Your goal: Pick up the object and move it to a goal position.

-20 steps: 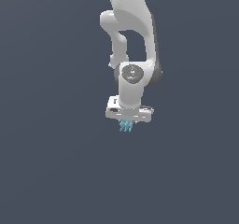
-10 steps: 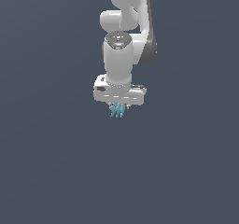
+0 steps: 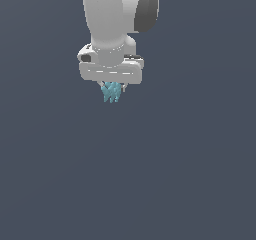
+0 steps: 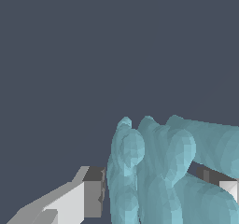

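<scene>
The gripper [image 3: 114, 88] is clamped on the object [image 3: 112, 92], a small pale teal cluster of ribbed blades that hangs just under the white hand in the exterior view. In the wrist view 1 finger [image 4: 93, 192] presses against one flank of the object [image 4: 158, 171] and the other finger [image 4: 219, 181] shows at the far flank, so the jaws stand wide apart with the blades between them. The object looks carried clear of any surface, though the flat dark background gives no floor line to judge its height by. The arm [image 3: 117, 19] rises straight above the hand and fills the upper part of the exterior view. No goal marker is visible in either view, so how far the carry has to go cannot be told. The main risk, as I judge it, is the grip itself: the blades are thin, spiky-edged and uneven, so the pads probably bear on only a few ridges, and a quick swing or sudden stop could let the piece twist or slide out. Squeezing several separate blades together could also let 1 shift against its neighbour. Much of the object bulges beyond the fingers, so it may sit off-centre when it arrives.
</scene>
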`<action>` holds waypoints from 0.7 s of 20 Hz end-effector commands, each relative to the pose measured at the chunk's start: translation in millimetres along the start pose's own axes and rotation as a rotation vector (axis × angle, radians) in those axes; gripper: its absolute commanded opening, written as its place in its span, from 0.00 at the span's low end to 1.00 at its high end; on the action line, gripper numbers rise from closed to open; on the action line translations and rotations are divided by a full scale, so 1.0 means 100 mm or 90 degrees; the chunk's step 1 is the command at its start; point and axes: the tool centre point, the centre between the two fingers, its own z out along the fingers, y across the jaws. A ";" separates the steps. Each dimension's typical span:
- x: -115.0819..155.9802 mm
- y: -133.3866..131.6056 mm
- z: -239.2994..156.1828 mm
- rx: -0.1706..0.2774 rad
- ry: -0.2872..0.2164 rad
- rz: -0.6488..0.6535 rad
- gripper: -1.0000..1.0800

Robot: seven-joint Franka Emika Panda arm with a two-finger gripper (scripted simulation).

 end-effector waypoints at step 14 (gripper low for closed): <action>-0.38 0.82 -1.60 0.000 0.000 0.000 0.00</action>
